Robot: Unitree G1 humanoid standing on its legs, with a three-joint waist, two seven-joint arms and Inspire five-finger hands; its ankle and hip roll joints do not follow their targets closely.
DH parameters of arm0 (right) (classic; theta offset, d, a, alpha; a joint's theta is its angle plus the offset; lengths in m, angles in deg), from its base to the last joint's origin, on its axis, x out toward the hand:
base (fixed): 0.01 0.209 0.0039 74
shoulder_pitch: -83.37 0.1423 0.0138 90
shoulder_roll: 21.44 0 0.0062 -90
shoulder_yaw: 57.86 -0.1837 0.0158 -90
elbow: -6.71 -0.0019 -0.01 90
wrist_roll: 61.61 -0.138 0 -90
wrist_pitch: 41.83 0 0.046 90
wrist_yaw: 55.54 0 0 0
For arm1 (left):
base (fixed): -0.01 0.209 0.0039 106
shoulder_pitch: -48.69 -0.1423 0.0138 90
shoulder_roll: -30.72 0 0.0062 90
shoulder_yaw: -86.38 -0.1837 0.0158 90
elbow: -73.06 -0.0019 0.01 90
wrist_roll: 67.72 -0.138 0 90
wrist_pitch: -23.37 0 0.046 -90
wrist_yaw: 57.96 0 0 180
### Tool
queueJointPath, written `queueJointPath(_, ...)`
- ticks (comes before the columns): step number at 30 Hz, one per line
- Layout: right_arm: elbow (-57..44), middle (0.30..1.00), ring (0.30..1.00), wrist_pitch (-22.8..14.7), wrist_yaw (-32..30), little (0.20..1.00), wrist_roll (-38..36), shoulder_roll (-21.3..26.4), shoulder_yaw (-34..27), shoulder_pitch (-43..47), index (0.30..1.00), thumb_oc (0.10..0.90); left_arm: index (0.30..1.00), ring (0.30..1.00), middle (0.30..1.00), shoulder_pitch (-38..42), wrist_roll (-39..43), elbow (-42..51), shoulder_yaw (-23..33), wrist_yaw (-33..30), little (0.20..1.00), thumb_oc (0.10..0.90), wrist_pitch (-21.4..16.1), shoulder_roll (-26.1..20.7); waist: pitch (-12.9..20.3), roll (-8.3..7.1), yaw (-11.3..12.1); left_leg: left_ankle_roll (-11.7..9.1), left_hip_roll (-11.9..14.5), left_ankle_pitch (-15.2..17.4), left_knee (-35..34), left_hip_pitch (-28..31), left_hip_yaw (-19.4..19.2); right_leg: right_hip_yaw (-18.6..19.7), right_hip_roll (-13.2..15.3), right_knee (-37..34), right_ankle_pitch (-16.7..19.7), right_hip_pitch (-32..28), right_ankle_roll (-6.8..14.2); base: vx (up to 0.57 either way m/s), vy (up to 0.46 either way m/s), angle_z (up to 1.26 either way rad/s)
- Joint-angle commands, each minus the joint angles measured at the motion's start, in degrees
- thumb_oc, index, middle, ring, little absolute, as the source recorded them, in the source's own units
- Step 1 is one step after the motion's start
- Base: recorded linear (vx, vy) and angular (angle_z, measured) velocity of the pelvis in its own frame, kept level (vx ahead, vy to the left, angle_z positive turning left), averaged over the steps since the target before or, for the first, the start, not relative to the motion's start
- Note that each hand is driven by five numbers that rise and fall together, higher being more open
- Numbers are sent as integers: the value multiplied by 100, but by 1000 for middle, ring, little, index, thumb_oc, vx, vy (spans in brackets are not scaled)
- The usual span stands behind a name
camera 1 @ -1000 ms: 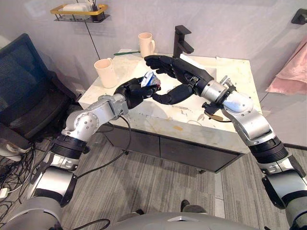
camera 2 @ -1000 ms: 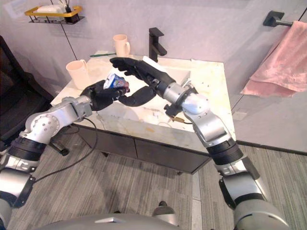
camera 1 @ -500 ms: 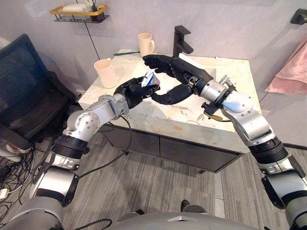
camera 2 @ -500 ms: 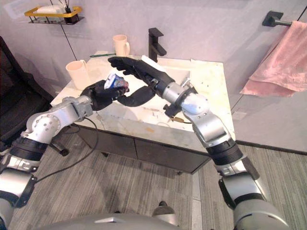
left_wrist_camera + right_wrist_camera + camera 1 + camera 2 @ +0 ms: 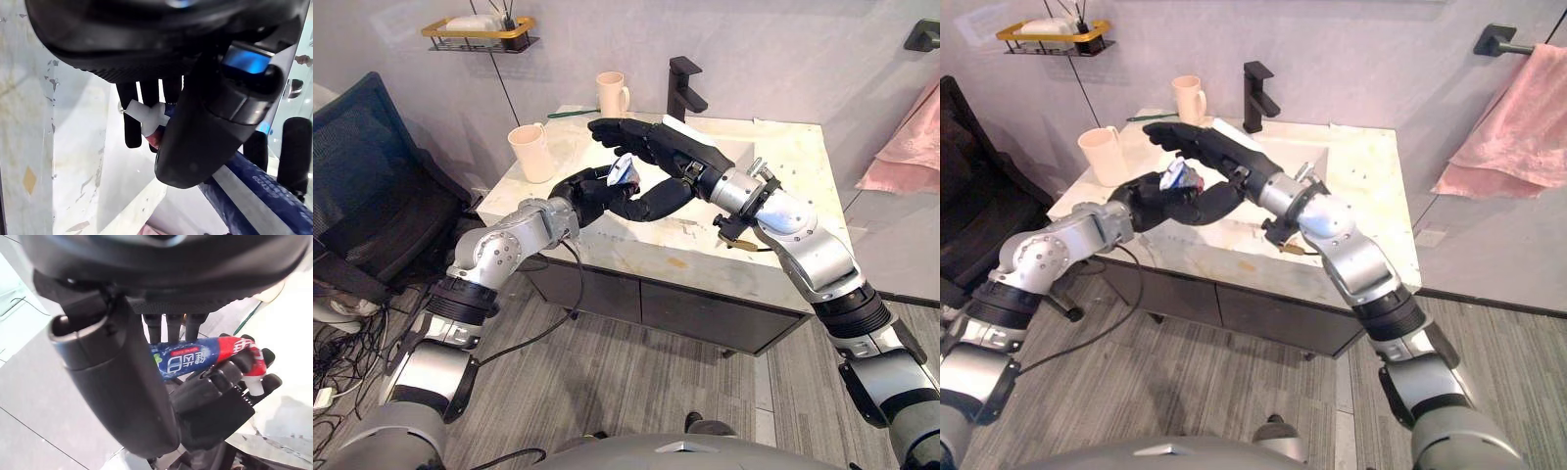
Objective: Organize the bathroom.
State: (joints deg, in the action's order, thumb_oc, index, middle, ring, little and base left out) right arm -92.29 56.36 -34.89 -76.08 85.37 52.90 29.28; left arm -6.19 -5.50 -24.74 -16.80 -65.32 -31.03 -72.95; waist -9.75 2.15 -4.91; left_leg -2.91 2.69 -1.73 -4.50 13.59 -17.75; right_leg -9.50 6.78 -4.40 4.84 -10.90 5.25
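Left eye view: left robot hand (image 5: 579, 191) over the front left part of the marble surface (image 5: 773, 245), fingers curled round a toothpaste tube (image 5: 625, 172). Right robot hand (image 5: 651, 147) reaches across from the right, fingers straight above the tube, thumb below it, touching the left robot hand; it does not grip. Behind the hands, a near cup (image 5: 530, 152) by the left edge, a far cup (image 5: 612, 94) at the back, a green toothbrush (image 5: 570, 114) lying between them. Black tap (image 5: 684, 86) at the back, by the sink. Yellow-rimmed wall shelf (image 5: 478, 31) at upper left, dark office chair (image 5: 362, 176) at left, pink towel (image 5: 913, 142) at right.

Right eye view: same layout. Tube (image 5: 1177, 176) stands out of the left fist; right fingers (image 5: 1185, 137) stretch over it. Towel (image 5: 1513, 122) hangs from a black rail (image 5: 1494, 37).

Left wrist view: own thumb in front; the tube's white cap end (image 5: 146, 115) shows past it, the blue body (image 5: 254, 188) runs beside the thumb. Pale sink (image 5: 83, 161) below.

Right wrist view: blue and red tube (image 5: 205, 357) held in the left hand's dark fingers (image 5: 217, 391), between the right thumb (image 5: 112, 391) and straight right fingers.
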Motion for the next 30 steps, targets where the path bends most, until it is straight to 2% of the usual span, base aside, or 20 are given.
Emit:
queueJointPath(1, -340, 900, 900, -394, -179, 900, -226, -271, -113, 783, 900, 800, 300, 300, 300, 355, -64, -145, 559, 220, 300, 400, -462, 54, 771, 130, 102, -80, 326, 298, 465, -81, 312, 194, 46, 651, -576, 377, 284, 0, 0, 0)
queueJointPath(7, -349, 900, 900, -302, -206, 900, -192, -336, -103, 830, 900, 800, 300, 300, 300, 378, -111, -176, 554, 176, 300, 400, -425, 88, 765, 145, 103, -82, 326, 300, 466, -75, 310, 181, 53, 652, -577, 373, 279, 0, 0, 0)
queueJointPath(8, -344, 860, 860, -305, -188, 860, -190, -341, -104, 822, 860, 773, 300, 300, 300, 370, -118, -180, 557, 182, 300, 400, -431, 94, 766, 145, 104, -83, 325, 298, 471, -79, 310, 180, 55, 653, -576, 373, 278, 0, 0, 0)
queueJointPath(9, -346, 691, 691, -290, -188, 691, -199, -345, -100, 824, 691, 660, 300, 300, 300, 361, -136, -175, 561, 175, 300, 400, -436, 100, 764, 145, 105, -82, 325, 298, 473, -79, 311, 179, 53, 659, -578, 375, 274, 0, 0, 0)
queueJointPath(11, -350, 300, 300, -265, -157, 300, -230, -341, -107, 815, 300, 400, 300, 300, 300, 359, -133, -172, 570, 174, 300, 400, -433, 102, 762, 145, 103, -82, 326, 299, 472, -80, 311, 176, 54, 659, -579, 377, 274, 0, 0, 0)
queueJointPath(28, -392, 300, 300, -161, -110, 300, -255, -426, -114, 772, 300, 400, 300, 300, 300, 281, -222, -113, 615, 101, 300, 400, -407, 199, 746, 167, 99, -77, 316, 290, 463, -63, 309, 147, 82, 687, -585, 367, 261, 0, 0, 0)
queueJointPath(29, -398, 300, 300, -159, -95, 300, -233, -440, -120, 761, 300, 400, 495, 495, 495, 278, -252, -108, 619, 96, 495, 530, -392, 195, 743, 170, 100, -74, 311, 294, 468, -64, 309, 146, 82, 692, -586, 366, 261, 0, 0, 0)
queueJointPath(30, -388, 300, 300, -153, -89, 300, -238, -441, -116, 773, 300, 400, 552, 552, 552, 281, -257, -112, 612, 88, 552, 568, -436, 200, 743, 170, 100, -73, 310, 297, 474, -69, 311, 149, 84, 692, -587, 369, 262, 0, 0, 0)
